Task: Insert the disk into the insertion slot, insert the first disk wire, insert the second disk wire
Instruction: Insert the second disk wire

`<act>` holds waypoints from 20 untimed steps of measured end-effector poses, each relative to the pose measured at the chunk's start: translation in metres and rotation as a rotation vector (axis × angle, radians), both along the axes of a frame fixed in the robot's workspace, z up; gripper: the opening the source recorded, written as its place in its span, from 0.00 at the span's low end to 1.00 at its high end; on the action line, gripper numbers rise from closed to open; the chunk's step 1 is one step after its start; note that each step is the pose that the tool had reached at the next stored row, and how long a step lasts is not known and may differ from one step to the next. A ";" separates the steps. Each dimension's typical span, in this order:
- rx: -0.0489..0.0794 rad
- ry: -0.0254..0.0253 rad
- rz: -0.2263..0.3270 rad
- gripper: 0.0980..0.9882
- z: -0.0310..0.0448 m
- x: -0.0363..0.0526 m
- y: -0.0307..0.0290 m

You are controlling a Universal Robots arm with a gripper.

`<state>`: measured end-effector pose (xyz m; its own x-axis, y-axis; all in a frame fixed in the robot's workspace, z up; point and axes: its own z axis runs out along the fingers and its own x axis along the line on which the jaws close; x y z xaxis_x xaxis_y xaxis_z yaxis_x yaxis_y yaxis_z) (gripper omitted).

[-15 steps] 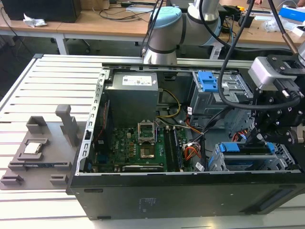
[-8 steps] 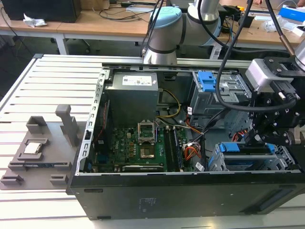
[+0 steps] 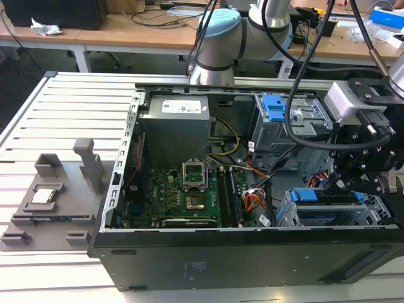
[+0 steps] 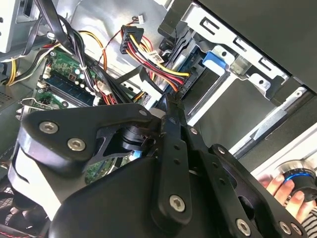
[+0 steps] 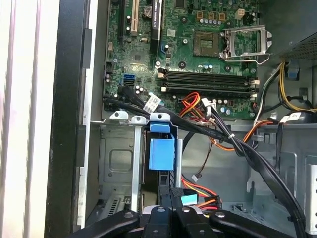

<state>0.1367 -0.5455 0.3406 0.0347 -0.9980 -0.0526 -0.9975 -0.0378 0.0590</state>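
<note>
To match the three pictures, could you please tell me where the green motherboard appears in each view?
Exterior view: the green motherboard lies on the case floor, below the grey power supply.
Second wrist view: it sits behind the black cables.
First wrist view: it lies beyond the silver drive cage.
Shared landmark: the red, yellow and orange wires beside the board.
</note>
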 end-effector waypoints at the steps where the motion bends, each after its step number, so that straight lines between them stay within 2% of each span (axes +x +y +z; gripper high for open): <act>1: 0.000 0.0000 0.000 0.01 -0.0003 0.0002 -0.0003; 5: 0.000 -0.0001 0.000 0.01 0.0002 0.0009 -0.0005; 7: 0.000 -0.0001 0.000 0.01 0.0096 0.0010 -0.0004; 9: 0.000 -0.0001 0.000 0.01 0.0112 0.0009 -0.0004; 20: -0.001 0.0000 0.000 0.01 -0.0010 -0.0030 -0.0001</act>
